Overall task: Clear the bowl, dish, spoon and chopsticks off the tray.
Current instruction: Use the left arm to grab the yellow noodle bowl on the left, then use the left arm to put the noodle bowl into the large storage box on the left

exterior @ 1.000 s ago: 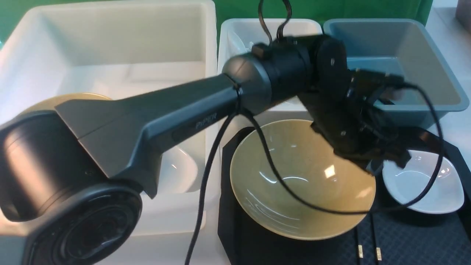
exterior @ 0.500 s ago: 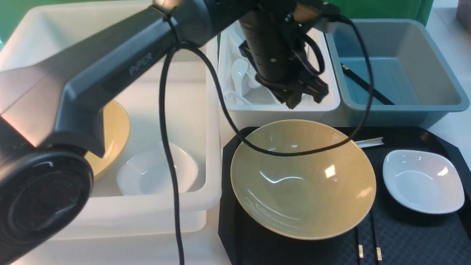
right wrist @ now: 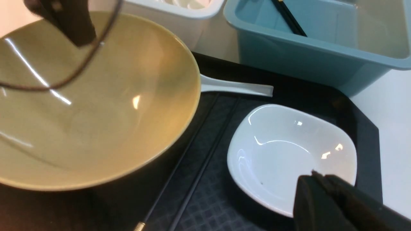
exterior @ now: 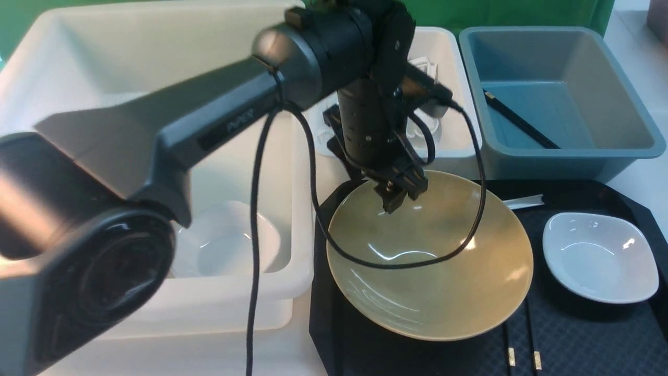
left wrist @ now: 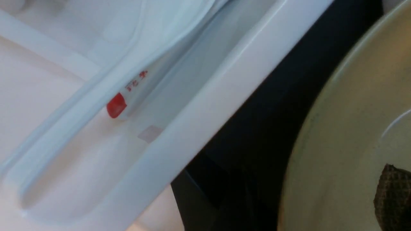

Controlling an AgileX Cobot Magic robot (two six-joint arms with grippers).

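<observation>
Left gripper (exterior: 396, 196) is now hanging low over the far rim of the large, glossy yellow-olive bowl (exterior: 428, 271). It has swung down from above the small white plastic bin (exterior: 453, 152), where it was half a second ago. Its jaws are looking parted in the front view, with nothing between them. The arm is now hiding the second olive bowl that was showing earlier in the big white tub (exterior: 156, 62) to the tool's left.

Directly beneath the tool, the bowl is sitting unmoved on the flat black diamond-textured tray (exterior: 574, 339). Well to the tool's right, the small white rounded-square dish (exterior: 600, 256) is lying on the tray too. The white plastic spoon (exterior: 522, 201) is showing only its handle, poking out from behind the bowl. The black gold-banded chopsticks (exterior: 533, 355) are running under the bowl's near edge and are cut off by the frame.

The left wrist view is blurred, catching just one textured finger pad (left wrist: 393, 192). Right gripper (right wrist: 316, 178) is staying pinched together over the dish's near rim.
</observation>
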